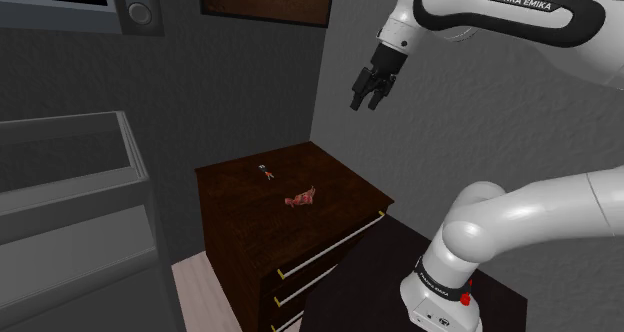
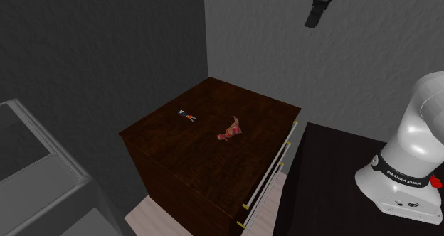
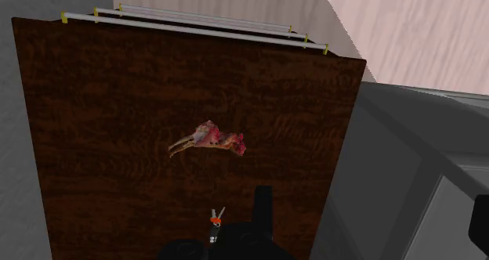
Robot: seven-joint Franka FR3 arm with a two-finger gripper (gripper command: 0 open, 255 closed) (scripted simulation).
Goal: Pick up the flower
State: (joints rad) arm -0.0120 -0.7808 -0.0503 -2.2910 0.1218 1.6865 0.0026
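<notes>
Flower [image 1: 299,198] lying mid-frame on dark dresser [image 1: 342,188], small trinket [image 1: 265,170] near, up-left of it, claw [image 1: 366,104] high at upper right, well apart, cannot tell how wide.

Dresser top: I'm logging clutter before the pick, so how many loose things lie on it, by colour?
Pink-red flower: 1
Small mixed-colour item: 1
Total: 2
</notes>
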